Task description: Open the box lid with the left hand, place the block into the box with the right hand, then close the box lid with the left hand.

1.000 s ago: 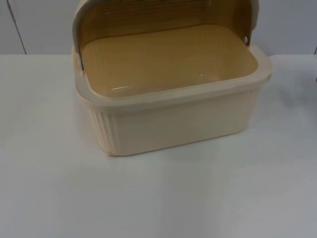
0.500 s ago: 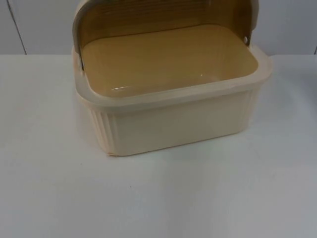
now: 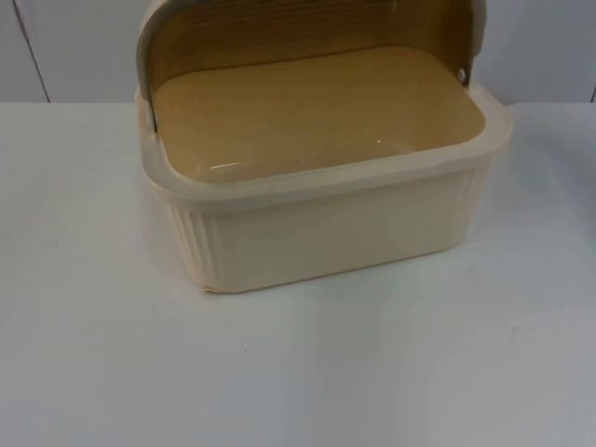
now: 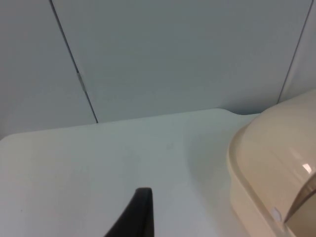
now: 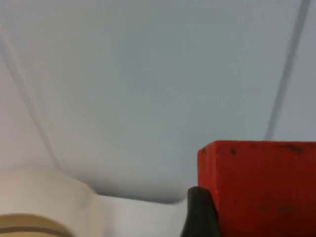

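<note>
One cream plastic box [image 3: 326,200] is sitting at the upper centre of the top view on the white table [image 3: 298,372], its long axis running across the frame from left to right, and its one domed lid [image 3: 307,28] is standing swung back behind the hollow, so the opening step looks done. One red block [image 5: 261,187] is being carried by the right gripper [image 5: 207,217]: in the right wrist view a black fingertip [image 5: 200,210] is pressing against the block's side, so the fingers are clamped on the block, raised above the table, with the grey partition wall [image 5: 148,74] behind it and a rounded cream part of the box [image 5: 39,197] showing nearby. Judging from that, the box is lying ahead of and to the left of the block, so the coming move is probably a carry toward the open hollow and a lowering into it. The box interior is showing nothing inside it. The left gripper [image 4: 136,217] is waiting over bare table just beside the box's outer end [image 4: 271,168], the arm nearer the lid for the closing step; its fingers are apart, though a single fingertip [image 4: 139,210] is showing.
</note>
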You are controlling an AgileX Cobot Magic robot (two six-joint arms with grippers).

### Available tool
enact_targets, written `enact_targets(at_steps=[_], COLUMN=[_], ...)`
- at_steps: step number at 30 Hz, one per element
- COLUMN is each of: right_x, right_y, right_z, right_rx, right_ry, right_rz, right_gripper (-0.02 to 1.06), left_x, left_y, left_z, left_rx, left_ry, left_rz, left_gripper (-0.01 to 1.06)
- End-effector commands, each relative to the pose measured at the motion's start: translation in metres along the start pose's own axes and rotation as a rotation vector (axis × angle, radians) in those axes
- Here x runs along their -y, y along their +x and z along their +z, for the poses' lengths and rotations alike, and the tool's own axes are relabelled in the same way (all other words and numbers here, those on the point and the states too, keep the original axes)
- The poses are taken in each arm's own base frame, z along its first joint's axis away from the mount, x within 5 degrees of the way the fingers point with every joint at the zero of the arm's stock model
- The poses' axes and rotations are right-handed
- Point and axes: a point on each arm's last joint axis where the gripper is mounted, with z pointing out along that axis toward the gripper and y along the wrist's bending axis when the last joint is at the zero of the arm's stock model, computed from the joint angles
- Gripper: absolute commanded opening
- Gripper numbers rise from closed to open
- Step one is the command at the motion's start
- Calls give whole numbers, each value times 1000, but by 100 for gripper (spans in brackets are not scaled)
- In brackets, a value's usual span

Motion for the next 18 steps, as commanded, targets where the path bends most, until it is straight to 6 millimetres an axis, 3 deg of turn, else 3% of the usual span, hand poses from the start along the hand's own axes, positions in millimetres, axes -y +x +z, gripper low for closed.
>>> enact_targets(at_steps=[1,5,8,9,10,12,18], right_x=[-23,-67,-114,-114,-135,-152,-161], right_y=[-4,2,18,18,27,39,61], right_z=[-13,-13,-4,-4,-1,2,13], right_rx=[38,60,87,87,106,137,164], right_ry=[-61,-191,-312,-312,-358,-391,-397], right_rz=[-46,-89,-123,-123,-166,-188,-152], right_gripper=[0,0,0,0,0,0,0], left_x=[0,0,0,0,0,0,0], left_y=[-2,-2,-2,-2,-2,-2,-2], left_z=[-1,-1,-1,-1,-1,-1,-1], left_rx=[9,9,11,11,11,11,9], left_ry=[1,1,0,0,0,0,0], left_rz=[0,0,1,1,1,1,1], left_gripper=[103,103,103,103,103,103,103])
